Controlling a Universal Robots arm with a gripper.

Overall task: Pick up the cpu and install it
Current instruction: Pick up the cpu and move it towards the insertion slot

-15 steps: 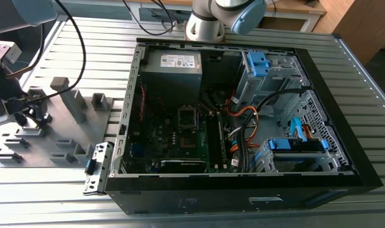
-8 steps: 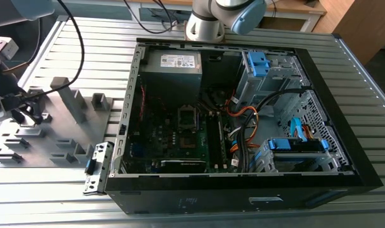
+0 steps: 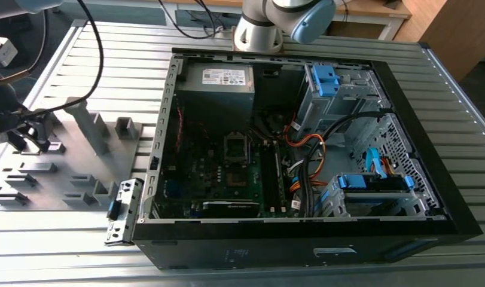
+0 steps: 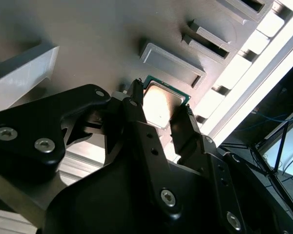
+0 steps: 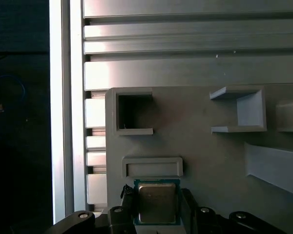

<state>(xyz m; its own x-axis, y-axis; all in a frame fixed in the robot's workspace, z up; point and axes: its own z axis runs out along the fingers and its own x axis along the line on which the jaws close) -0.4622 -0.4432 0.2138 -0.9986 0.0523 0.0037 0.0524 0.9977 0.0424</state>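
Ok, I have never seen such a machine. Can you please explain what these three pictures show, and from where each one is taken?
It is one robot arm working at a metal table. The exterior view comes from a camera standing apart. It shows an open computer case and, on the exterior view's left, a grey tray with small holders. The two wrist views come from cameras riding on the arm, looking past its gripper. In them you see a small square chip with a silver top on the grey tray. The black fingers sit against two opposite sides of the chip, so the gripper is closed on it, and it seems to rest on the tray.
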